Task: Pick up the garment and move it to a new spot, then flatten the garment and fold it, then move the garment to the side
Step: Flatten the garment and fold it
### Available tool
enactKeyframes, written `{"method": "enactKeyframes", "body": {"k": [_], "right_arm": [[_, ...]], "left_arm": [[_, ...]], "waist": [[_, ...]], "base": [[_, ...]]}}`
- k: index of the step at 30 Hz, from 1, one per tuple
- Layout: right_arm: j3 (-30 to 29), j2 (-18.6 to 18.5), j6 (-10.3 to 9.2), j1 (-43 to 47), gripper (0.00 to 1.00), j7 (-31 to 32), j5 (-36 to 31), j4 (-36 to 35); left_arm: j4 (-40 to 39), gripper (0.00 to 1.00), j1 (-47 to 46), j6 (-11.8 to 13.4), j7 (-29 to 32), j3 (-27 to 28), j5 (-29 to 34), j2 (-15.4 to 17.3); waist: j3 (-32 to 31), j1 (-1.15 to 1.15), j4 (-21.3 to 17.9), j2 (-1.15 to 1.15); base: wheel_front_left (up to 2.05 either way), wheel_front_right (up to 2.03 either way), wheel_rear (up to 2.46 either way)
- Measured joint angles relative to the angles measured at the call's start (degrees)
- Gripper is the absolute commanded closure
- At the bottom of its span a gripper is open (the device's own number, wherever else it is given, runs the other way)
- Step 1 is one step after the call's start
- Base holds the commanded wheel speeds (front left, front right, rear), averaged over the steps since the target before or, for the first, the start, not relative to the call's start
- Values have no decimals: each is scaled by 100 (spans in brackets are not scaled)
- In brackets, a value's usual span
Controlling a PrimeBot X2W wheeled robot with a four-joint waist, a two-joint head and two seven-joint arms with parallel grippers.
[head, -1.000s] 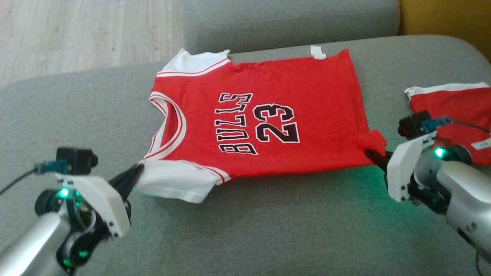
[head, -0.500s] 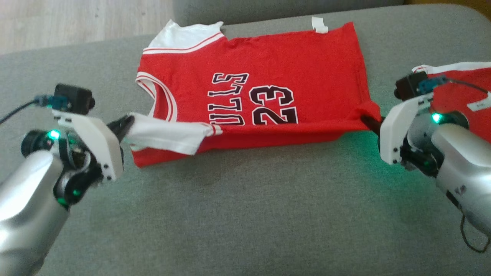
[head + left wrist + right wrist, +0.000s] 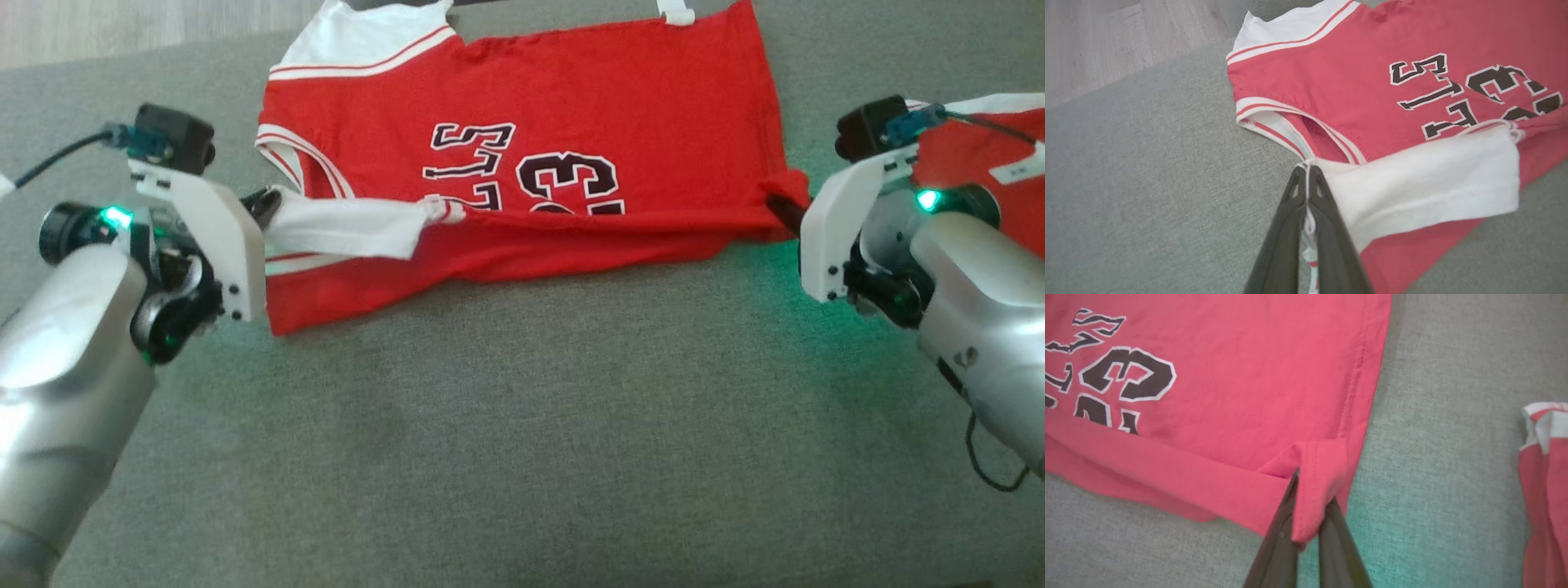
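Jersey, red fabric with white sleeves [image 3: 571,98], upper centre: left end effector [image 3: 268,206] pinching sleeve [image 3: 343,229], right end effector [image 3: 781,208] pinching hem corner [image 3: 790,184]; fold best carried level.

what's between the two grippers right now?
The near edge of the jersey, folded over its print: left gripper pinches the white sleeve, right gripper the red hem corner. Head view shows it.
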Motion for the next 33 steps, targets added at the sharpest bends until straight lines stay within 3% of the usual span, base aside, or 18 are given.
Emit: {"method": "enactKeyframes", "body": {"k": [3,4,5,6,7,11,18,23,26,29,33], "right_arm": [[26,19,0,-138,98,-96,1,19],[35,22,0,-192,87,-126,1,31],[37,31,0,-255,53,-225,-1,69],[37,31,0,-255,0,-225,-1,69],[30,48,0,-321,0,-348,-15,134],[9,136,0,-625,0,-934,-221,471],[-130,390,0,-867,0,-2521,-677,1201],[-553,459,0,-833,0,-3025,-714,1402],[-1392,299,0,-826,0,-3025,-1029,953],[-2582,100,0,-588,0,-3043,-1738,250],[-4246,191,0,700,0,-3051,-3017,-816]], "left_arm": [[191,100,-200,-29,-11,-55,68,-96],[259,100,-271,-29,-64,-66,100,-132],[338,100,-352,-29,-147,-65,123,-186],[338,49,-352,-29,-147,-65,123,-186],[421,0,-434,-19,-279,-62,168,-243],[765,0,-781,135,-960,21,366,-503],[1259,0,-1014,287,-2920,455,487,-870],[1370,0,-969,282,-4152,760,436,-1078],[1178,0,-804,289,-4390,882,522,-1129],[604,0,-393,491,-4412,1284,749,-1135],[-439,0,492,650,-4439,1897,1326,-1256]], "waist": [[92,0,-6,0],[125,0,-7,0],[159,0,-7,0],[159,0,-7,0],[192,0,-7,0],[305,0,2,0],[181,-1,32,0],[-76,-1,58,0],[-257,-1,71,0],[-443,-1,77,0],[-720,-2,96,0]], "base": [[0,0,0],[0,0,0],[0,0,0],[0,0,0],[0,0,0],[0,0,0],[0,0,0],[0,0,0],[0,0,0],[0,0,0],[0,0,0]]}}
